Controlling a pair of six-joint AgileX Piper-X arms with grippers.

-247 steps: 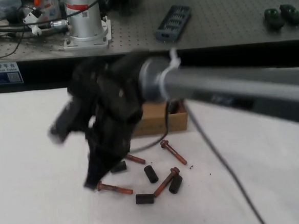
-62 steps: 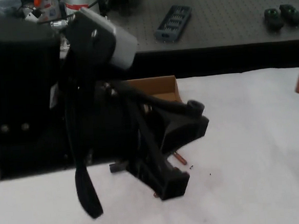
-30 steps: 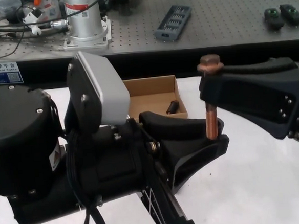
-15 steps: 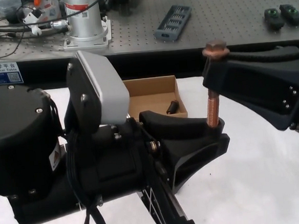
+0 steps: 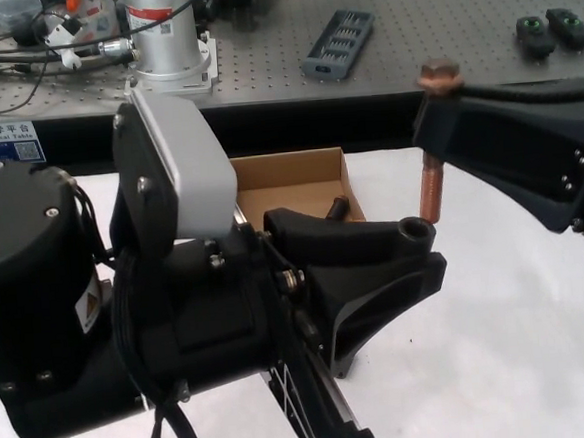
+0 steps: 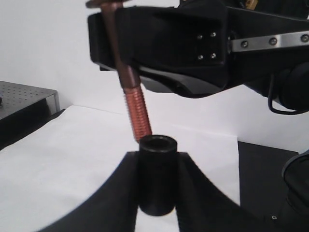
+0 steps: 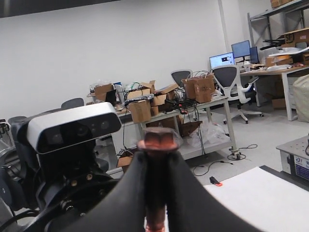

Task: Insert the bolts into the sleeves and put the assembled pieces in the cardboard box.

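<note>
My left gripper [image 5: 417, 242] is shut on a short black sleeve [image 5: 416, 231], held upright with its hole facing up; in the left wrist view the sleeve [image 6: 157, 176] stands between the two fingers. My right gripper [image 5: 434, 129] is shut on a copper bolt [image 5: 431, 187], head up and thread down. The bolt [image 6: 131, 94] hangs a little tilted, its tip at the sleeve's upper rim and off to one side. In the right wrist view the bolt's head [image 7: 157, 140] shows between the fingers. Behind them, the cardboard box [image 5: 278, 168] holds one dark assembled piece [image 5: 337, 208].
The left arm's bulky black body [image 5: 68, 315] and its grey camera [image 5: 173, 162] cover the near left of the white cloth [image 5: 521, 343]. At the back is a perforated bench with a metal post [image 5: 164, 37], a dark block [image 5: 338, 43] and two black parts [image 5: 555, 30].
The right gripper has carried the bolt up and to the right, so its tip now sits higher, at the sleeve's rim. The left arm has shifted slightly to the left.
</note>
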